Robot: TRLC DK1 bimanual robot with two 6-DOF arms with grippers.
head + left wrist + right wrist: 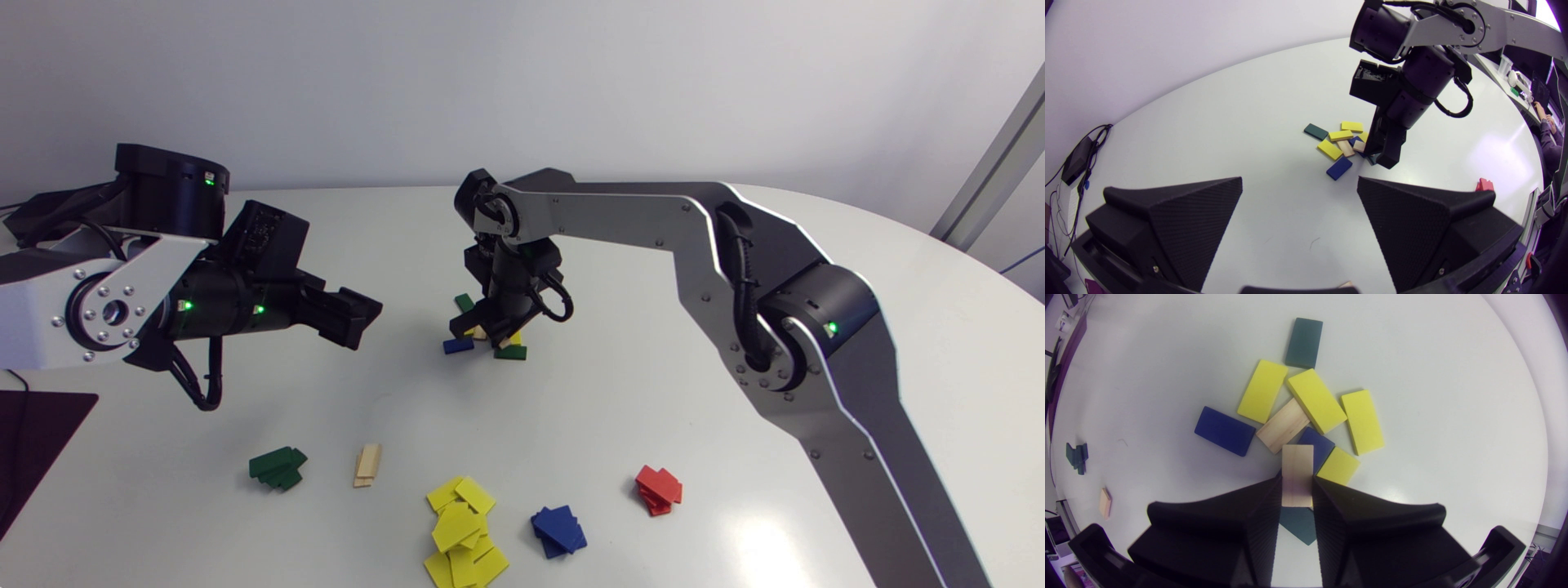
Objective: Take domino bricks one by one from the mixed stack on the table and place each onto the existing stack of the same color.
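Seen from my remote station: my left arm (pixel 122 294) hangs above the left side of the table (pixel 620 408). The left gripper (pixel 1298 181) has its fingers spread wide with nothing between them, and it points toward the middle. Along the near edge below it sit a green stack (pixel 278 468) and, just beside that, a small stack of plain wood bricks (pixel 367 465). Further along comes a sprawling yellow stack (pixel 463 531). At the table's centre lies the mixed pile (pixel 1290 416) of yellow, blue, green and wood bricks, loosely overlapping. The right gripper (pixel 1297 479) stands over the pile, pointing down, its fingers clamped from both sides on a wood brick (pixel 1297 465) at the pile's edge, with a green brick (pixel 1298 526) lying beneath it. Whether the held brick is clear of the pile, I cannot tell. Past the centre, the blue stack (pixel 558 531) and the red stack (pixel 659 489) sit apart near the front. My right arm (pixel 735 269) reaches in from the right.
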